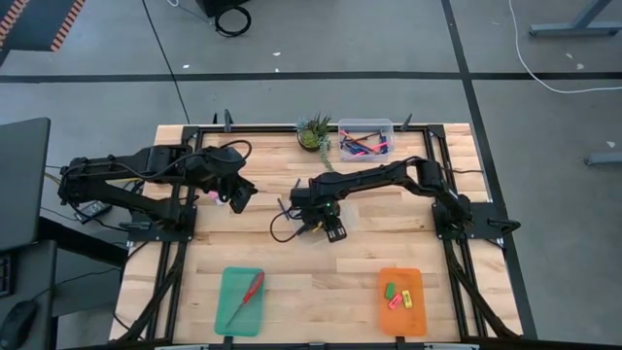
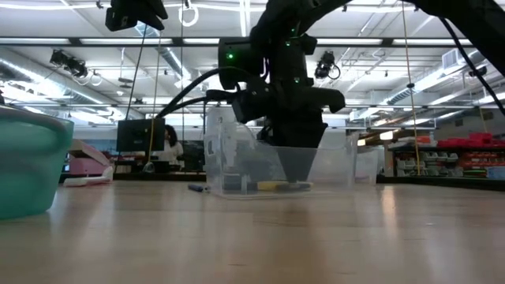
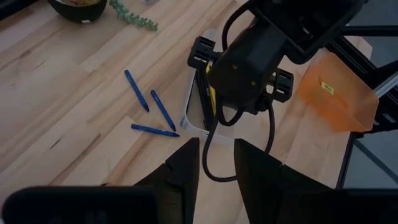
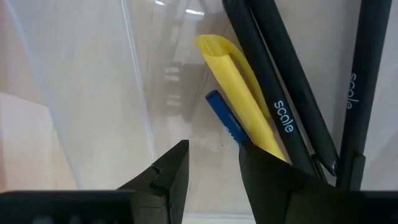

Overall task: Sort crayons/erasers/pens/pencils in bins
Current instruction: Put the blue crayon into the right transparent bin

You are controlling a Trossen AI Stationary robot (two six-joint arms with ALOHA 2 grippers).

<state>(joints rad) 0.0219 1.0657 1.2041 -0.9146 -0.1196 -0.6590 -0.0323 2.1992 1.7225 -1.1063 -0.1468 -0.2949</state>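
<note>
My right gripper [image 4: 214,168] points down into a clear bin [image 3: 194,106] at mid-table, open, with bare bin floor between its fingers. In the bin lie a yellow pen [image 4: 239,93], black pens [image 4: 280,93] and a blue pen [image 4: 225,119]; the yellow pen's and the blue pen's ends run behind one finger. Three blue pens [image 3: 155,112] lie on the wood beside the bin. My left gripper [image 3: 214,165] hangs open above the table's left part, aimed at them. An orange tray [image 1: 400,313] holds erasers [image 1: 398,295]; a teal tray [image 1: 240,316] sits at near left.
A second clear bin [image 1: 366,126] with coloured sticks stands at the far edge beside a small potted plant [image 1: 313,133]. A red-handled tool [image 1: 248,295] lies in the teal tray. A pink thing [image 1: 208,195] lies by my left arm. Black frame rails run along both table sides.
</note>
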